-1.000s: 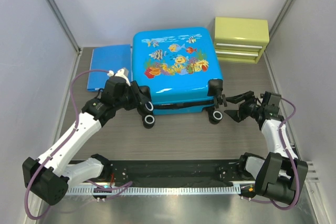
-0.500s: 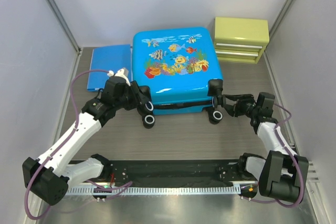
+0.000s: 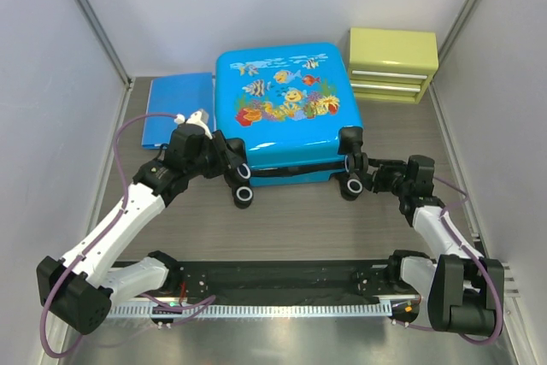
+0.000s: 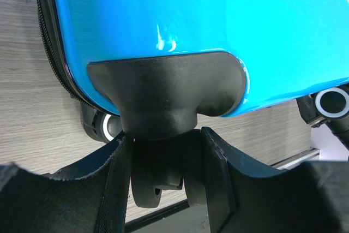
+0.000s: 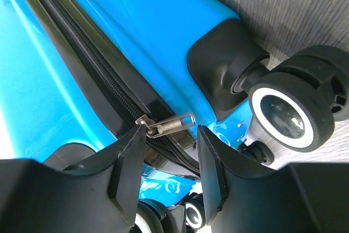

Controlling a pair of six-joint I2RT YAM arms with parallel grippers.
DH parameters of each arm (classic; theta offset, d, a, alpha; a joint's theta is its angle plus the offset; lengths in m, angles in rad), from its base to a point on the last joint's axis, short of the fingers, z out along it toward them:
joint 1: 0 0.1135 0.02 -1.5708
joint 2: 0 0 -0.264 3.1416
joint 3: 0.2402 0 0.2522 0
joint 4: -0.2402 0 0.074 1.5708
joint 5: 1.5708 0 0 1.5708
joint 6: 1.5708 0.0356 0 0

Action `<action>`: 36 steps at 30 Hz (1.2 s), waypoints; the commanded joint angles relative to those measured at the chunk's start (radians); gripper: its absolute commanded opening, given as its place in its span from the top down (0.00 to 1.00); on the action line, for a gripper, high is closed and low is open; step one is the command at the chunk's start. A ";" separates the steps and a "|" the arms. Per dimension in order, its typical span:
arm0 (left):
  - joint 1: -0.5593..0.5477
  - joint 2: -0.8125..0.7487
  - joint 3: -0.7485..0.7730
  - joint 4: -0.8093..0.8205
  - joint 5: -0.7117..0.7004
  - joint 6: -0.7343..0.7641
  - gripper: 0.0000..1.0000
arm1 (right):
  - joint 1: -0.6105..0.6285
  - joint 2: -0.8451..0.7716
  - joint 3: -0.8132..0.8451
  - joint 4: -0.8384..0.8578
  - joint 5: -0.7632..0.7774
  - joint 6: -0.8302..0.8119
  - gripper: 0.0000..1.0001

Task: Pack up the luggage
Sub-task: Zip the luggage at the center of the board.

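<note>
Grey wood-grain table (image 3: 291, 220); luggage (image 3: 282, 100) lay zipped just ahead of both grippers. Left gripper (image 4: 166, 137) clamped on wheel (image 4: 158, 184), bracing. Right gripper (image 5: 170, 130) unclenched, zipper pull (image 5: 172, 124) between fingers, not pinched. Best: pinch squarely, draw along track.

White links (image 3: 120, 220), purple cables (image 3: 118, 147), black left hand (image 3: 235, 175), black right hand (image 3: 363, 168)

One fish-print suitcase (image 3: 282, 108), centre; one blue folder (image 3: 171, 107), upper left; one yellow-green drawer box (image 3: 391, 64), upper right; two arms: left arm (image 3: 128, 211), right arm (image 3: 440, 230).
</note>
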 commanded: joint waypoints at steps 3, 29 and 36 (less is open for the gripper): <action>-0.014 -0.019 0.034 0.233 0.055 -0.048 1.00 | 0.016 -0.015 -0.034 0.071 0.046 0.107 0.53; -0.014 -0.013 0.014 0.256 0.087 -0.067 1.00 | 0.174 0.064 -0.006 0.199 0.243 0.346 0.65; -0.014 -0.010 0.011 0.265 0.095 -0.068 1.00 | 0.190 0.073 -0.011 0.202 0.269 0.368 0.71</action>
